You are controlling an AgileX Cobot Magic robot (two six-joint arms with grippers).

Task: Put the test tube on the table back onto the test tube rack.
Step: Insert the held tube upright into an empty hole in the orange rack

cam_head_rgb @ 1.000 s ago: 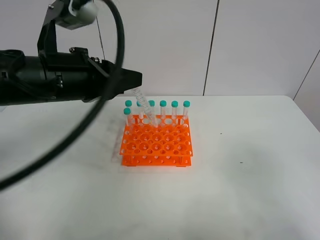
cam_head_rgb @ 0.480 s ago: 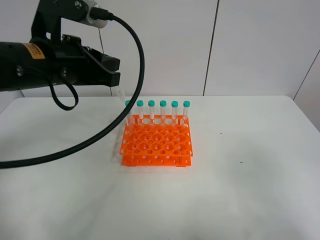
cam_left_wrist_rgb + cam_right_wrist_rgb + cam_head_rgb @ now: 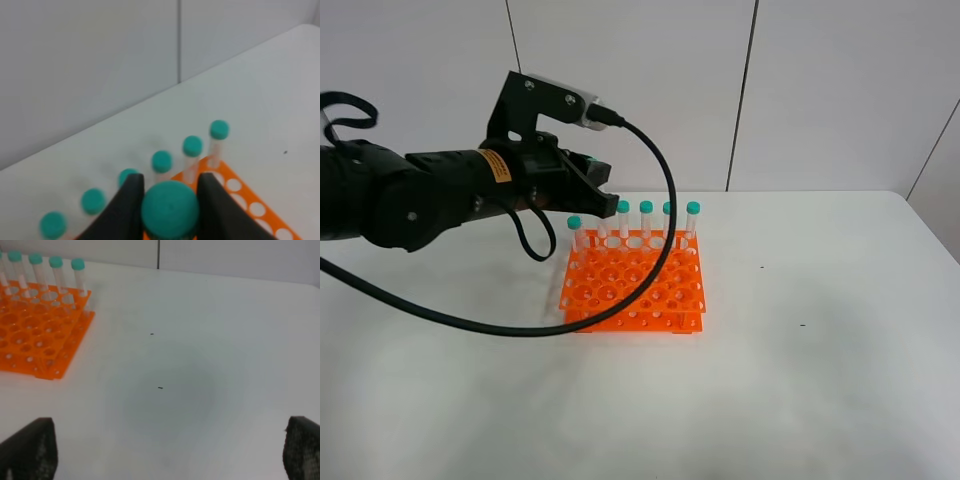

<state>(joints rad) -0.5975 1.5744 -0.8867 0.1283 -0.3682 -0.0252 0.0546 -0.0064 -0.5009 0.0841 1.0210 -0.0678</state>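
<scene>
Table: white and matte, with two small dark specks to the right of the rack.
Right gripper: over open table, well apart from the rack; jaws spread wide, dark fingertips at opposite sides of its wrist view, nothing between them.
Test tube rack: bright orange, two tiers, a grid of round holes, mid-table.
Left gripper: reaches in from the left above the rack's far-left part; jaws closed to a cap's width, both black fingers pressing a teal cap.
Test tube: clamped by its cap in the left gripper, off the table, just in front of the far row; body hidden under the cap, so cannot tell whether the tip sits in a hole.
Other tubes: six teal caps, upright along the far row.
Wall: pale grey panels, thin dark seams.
</scene>
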